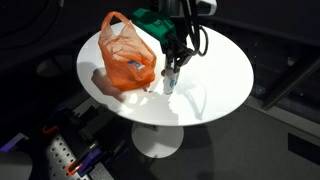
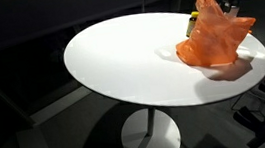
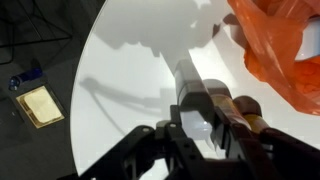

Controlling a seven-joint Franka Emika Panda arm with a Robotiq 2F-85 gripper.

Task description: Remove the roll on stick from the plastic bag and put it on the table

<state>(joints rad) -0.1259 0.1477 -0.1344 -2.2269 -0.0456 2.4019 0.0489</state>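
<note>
Roll on stick sits centre frame, right of plastic bag, clamped by gripper (placing step, apparently). Next: release onto table, then retract.

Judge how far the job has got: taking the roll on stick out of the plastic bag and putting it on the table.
Done: the roll on stick is out of the plastic bag, which sits beside it. In hand: the gripper holds the stick upright between its jaws, low over the table; whether it touches is unclear. Left: open the jaws and withdraw.
</note>
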